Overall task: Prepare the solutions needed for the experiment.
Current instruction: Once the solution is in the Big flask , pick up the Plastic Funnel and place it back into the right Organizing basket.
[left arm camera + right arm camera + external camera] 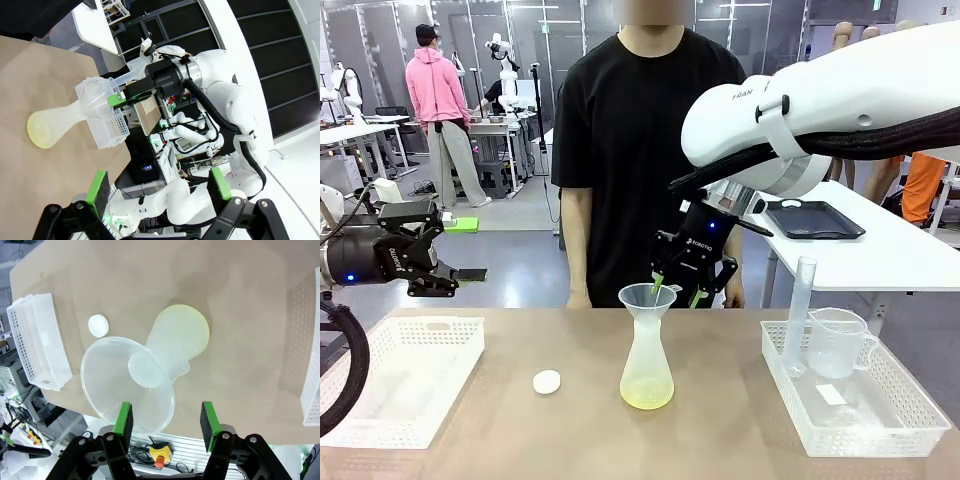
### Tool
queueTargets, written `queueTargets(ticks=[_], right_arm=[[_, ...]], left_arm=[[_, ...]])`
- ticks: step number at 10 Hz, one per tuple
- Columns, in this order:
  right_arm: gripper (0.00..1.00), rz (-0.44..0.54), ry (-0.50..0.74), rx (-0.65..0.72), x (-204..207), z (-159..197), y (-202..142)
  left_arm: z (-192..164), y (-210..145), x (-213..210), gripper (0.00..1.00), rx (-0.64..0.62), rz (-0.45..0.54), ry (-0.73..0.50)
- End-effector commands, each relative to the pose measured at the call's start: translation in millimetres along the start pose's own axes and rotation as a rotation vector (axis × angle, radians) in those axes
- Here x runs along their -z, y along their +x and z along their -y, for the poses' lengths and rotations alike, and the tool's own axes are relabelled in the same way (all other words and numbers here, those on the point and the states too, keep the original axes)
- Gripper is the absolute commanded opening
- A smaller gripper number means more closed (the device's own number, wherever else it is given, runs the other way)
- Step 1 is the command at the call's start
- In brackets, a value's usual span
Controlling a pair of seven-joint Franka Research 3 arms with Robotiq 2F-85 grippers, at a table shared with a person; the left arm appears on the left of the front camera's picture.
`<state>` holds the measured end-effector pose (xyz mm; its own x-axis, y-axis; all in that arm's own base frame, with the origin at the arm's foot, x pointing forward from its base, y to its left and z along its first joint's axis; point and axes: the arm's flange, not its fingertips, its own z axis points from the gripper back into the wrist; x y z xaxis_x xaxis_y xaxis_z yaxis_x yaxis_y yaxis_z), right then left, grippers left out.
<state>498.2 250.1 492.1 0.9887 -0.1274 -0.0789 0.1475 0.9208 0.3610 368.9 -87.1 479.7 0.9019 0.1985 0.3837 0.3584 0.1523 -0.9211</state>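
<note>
Solutions (192,330) yellow-green in flask (646,370), funnel (127,385) rim between right jaws from above.

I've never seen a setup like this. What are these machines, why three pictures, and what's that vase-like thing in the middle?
These are two white robot arms, each ending in a black gripper with green pads. One picture looks across the table at a person standing opposite; the other two come from cameras on each arm's wrist.

The vase-like thing is a frosted flask with a funnel in its neck and a shallow layer of yellow-green liquid at the bottom. Beside it lies a small white cap. White trays sit at either end; the right tray holds a clear jug and a tall tube.

The right gripper hangs at the funnel's rim, jaws apart. The left gripper waits open, holding nothing.
</note>
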Motion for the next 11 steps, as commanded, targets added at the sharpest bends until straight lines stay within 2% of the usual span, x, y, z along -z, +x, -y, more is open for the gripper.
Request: queueTargets(ticks=[1, 4, 11], right_arm=[[0.69, 0.021, 0.016, 0.057, 10, -3, 1], [0.69, 0.035, 0.04, 0.072, 13, 1, 6], [0.07, 0.041, 0.052, 0.083, 17, 9, 3]], left_arm=[[2, 0, 3, 1.0, -0.005, 0.0, -0.003], [2, 0, 3, 1.0, -0.005, 0.0, -0.003], [2, 0, 3, 1.0, -0.005, 0.0, -0.003]])
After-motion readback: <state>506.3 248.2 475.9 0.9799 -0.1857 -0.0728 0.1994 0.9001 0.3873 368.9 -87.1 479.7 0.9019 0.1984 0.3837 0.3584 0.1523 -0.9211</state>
